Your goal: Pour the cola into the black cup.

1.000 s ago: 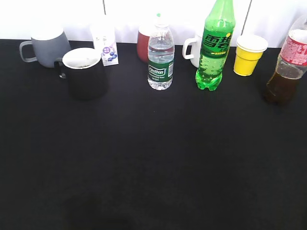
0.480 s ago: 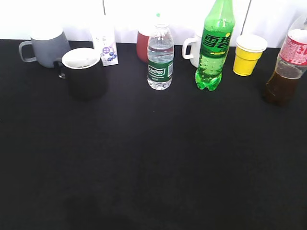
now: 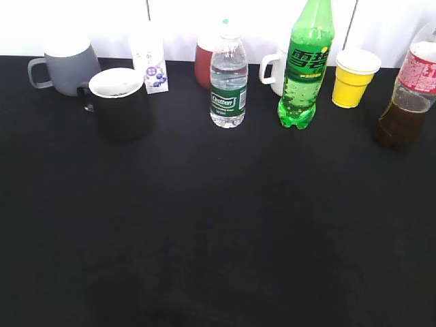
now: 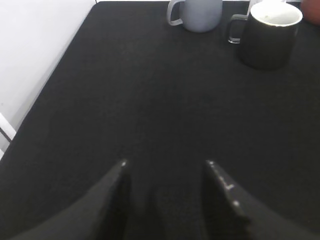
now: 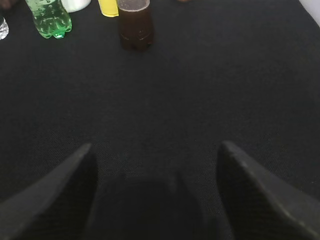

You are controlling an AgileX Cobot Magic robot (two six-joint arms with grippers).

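The cola bottle (image 3: 409, 95), clear plastic with a red label and dark brown liquid, stands upright at the far right of the black table; its base also shows in the right wrist view (image 5: 134, 25). The black cup (image 3: 119, 102), glossy with a white inside, stands at the back left and shows in the left wrist view (image 4: 270, 32). My left gripper (image 4: 165, 164) is open and empty, high over the table, well short of the cup. My right gripper (image 5: 156, 145) is open wide and empty, well short of the cola. Neither gripper shows in the exterior view.
Along the back stand a grey mug (image 3: 65, 65), a small carton (image 3: 150, 65), a red cup (image 3: 203, 65), a water bottle (image 3: 227, 85), a white mug (image 3: 276, 71), a green soda bottle (image 3: 305, 68) and a yellow paper cup (image 3: 354, 76). The table's left edge (image 4: 60, 60) lies close to the left gripper.
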